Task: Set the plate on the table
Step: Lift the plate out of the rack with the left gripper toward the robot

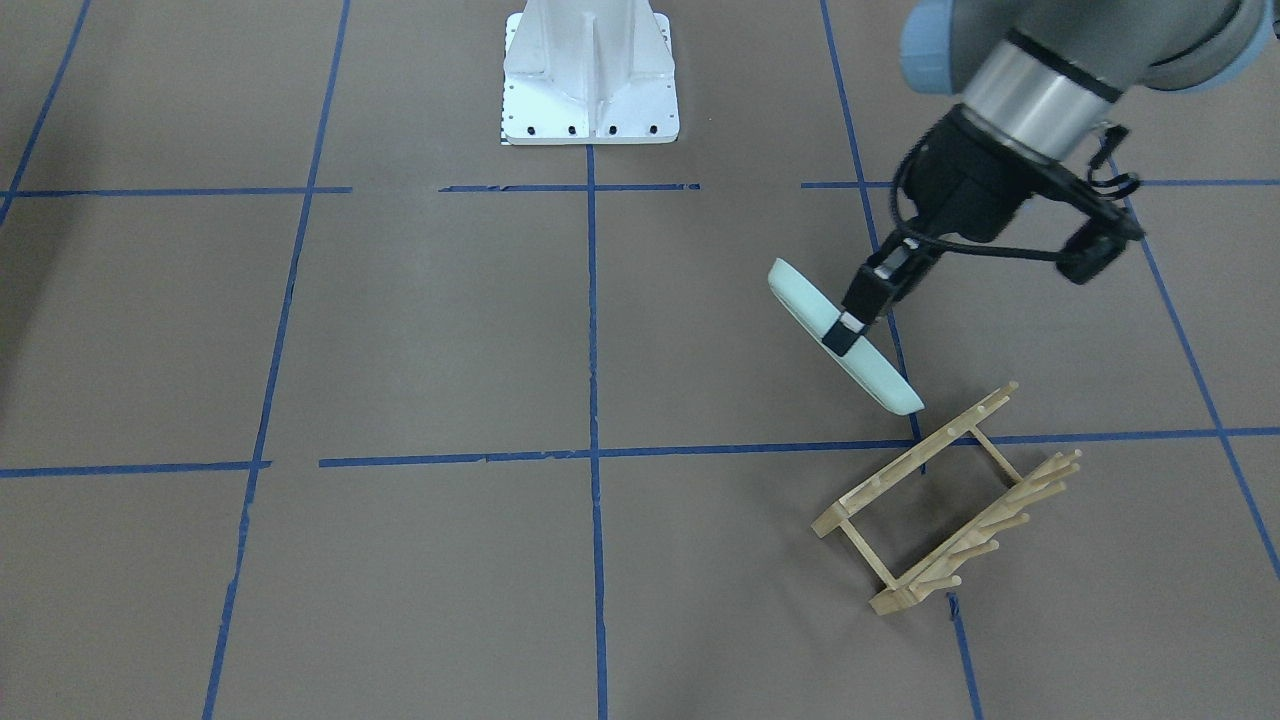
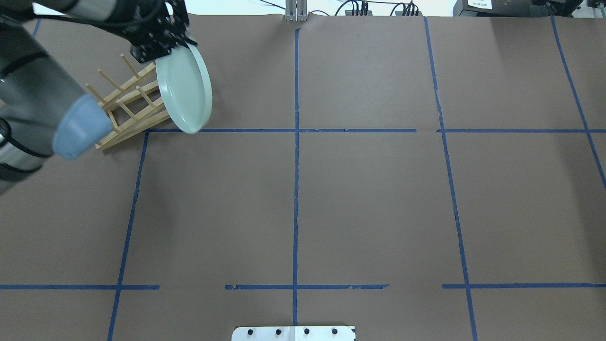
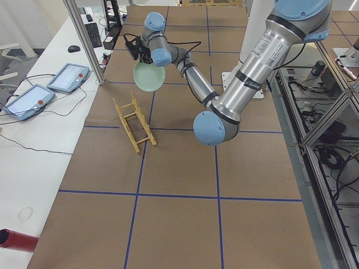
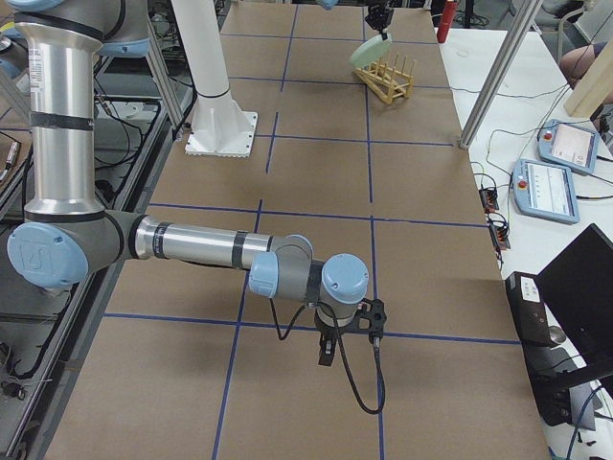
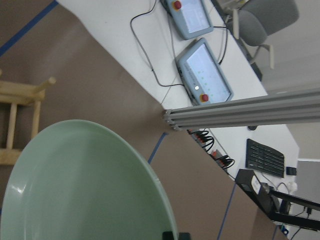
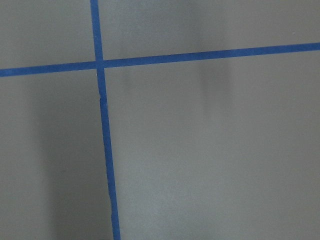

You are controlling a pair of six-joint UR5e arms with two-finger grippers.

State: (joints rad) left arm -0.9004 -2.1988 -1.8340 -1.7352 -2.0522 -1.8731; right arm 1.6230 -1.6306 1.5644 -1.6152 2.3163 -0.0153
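Plate [image 2: 185,92]: fills the lower left of your left wrist view; it hangs on edge, tilted, clear of the table [image 2: 369,199] and just beside the rack [image 1: 915,458].
Left gripper [image 1: 848,330]: fingers pinched across the upper rim, with the disc below them and its hollow face turned away from the rack.
Coming move: you'd likely tip it flat, then lower it.
In the way: the rack pegs; favour the open paper toward centre.
Right gripper [image 4: 326,353]: well apart, low over the table; you cannot tell how its fingers stand.

Even diffuse light; soft shadows on table [image 1: 420,330]; right wrist view dim, slightly blurred.
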